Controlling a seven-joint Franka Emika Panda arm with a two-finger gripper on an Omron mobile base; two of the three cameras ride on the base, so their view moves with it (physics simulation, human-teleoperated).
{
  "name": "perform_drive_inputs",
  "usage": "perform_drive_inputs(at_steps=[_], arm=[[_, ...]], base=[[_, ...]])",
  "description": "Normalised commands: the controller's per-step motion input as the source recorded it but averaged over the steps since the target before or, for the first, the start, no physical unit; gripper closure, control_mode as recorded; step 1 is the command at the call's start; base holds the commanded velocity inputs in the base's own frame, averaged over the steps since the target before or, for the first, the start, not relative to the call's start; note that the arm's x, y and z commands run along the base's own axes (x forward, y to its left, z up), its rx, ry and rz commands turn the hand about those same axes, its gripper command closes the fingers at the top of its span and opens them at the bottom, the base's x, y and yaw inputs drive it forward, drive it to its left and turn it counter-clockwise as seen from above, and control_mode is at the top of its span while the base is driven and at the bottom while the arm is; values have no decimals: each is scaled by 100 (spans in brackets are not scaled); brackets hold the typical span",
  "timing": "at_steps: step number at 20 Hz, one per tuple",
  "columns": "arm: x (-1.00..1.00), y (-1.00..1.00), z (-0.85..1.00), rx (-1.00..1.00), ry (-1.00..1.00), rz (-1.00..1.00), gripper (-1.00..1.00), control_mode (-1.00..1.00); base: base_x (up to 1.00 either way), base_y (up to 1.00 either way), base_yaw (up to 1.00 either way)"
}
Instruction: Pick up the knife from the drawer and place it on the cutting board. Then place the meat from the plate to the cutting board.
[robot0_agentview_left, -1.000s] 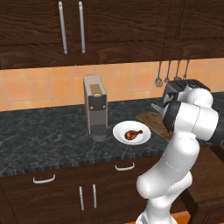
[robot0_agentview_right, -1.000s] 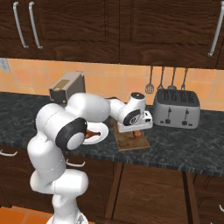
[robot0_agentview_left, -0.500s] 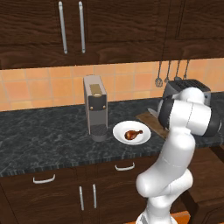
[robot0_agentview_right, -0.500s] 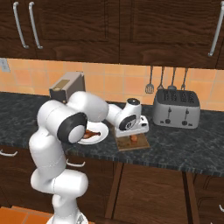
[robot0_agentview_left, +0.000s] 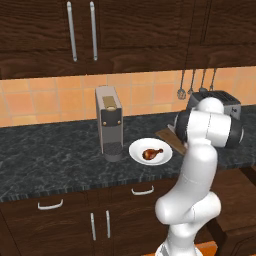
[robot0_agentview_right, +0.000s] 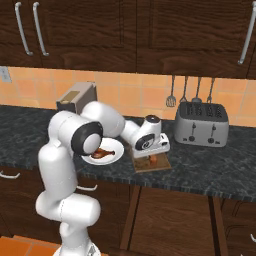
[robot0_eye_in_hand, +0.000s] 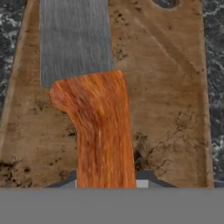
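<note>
**Knife coming down onto the cutting board, jaws still clamped**

Over the last second the arm is swinging the hand down and inward. In the right base view the gripper (robot0_agentview_right: 152, 161) is now sitting lower over the cutting board (robot0_agentview_right: 161, 165) than before, with the wrist pulled closer to the near end of the board. The base is not driving; the counter and the toaster (robot0_agentview_right: 201, 123) are sitting in the same places in frame.

The fingers are pressed together on the knife (robot0_eye_in_hand: 94, 109), pinching its reddish wood handle low at the bottom of the hand view. The grey blade is pointing away from the hand, lengthwise along the board (robot0_eye_in_hand: 166, 96). The knife looks very close over the wood, but whether it is actually touching cannot be told from these views.

The meat (robot0_agentview_left: 152, 153) is still lying on the plate (robot0_agentview_left: 136, 150), just beside the coffee machine (robot0_agentview_left: 109, 122) and next to the board's edge (robot0_agentview_left: 170, 140). It is untouched.

Reading: the first half of the task is nearly done. The knife is lined up inside the board's outline, so the likely next move is spreading the jaws and lifting clear. Risk to watch: the knife is sitting toward one long edge of the board, so room is being left for the drumstick on the other side, but a drop from height could make it skid.
</note>
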Motion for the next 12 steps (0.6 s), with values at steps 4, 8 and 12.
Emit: perform_drive_inputs(at_steps=[4,8,12], arm=[[36,-17,0,0,0,0,100,-100],[27,-13,-15,0,0,0,100,-100],[1,-2,-50,0,0,1,100,-100]], base=[[0,0,0],[0,0,0],[0,0,0]])
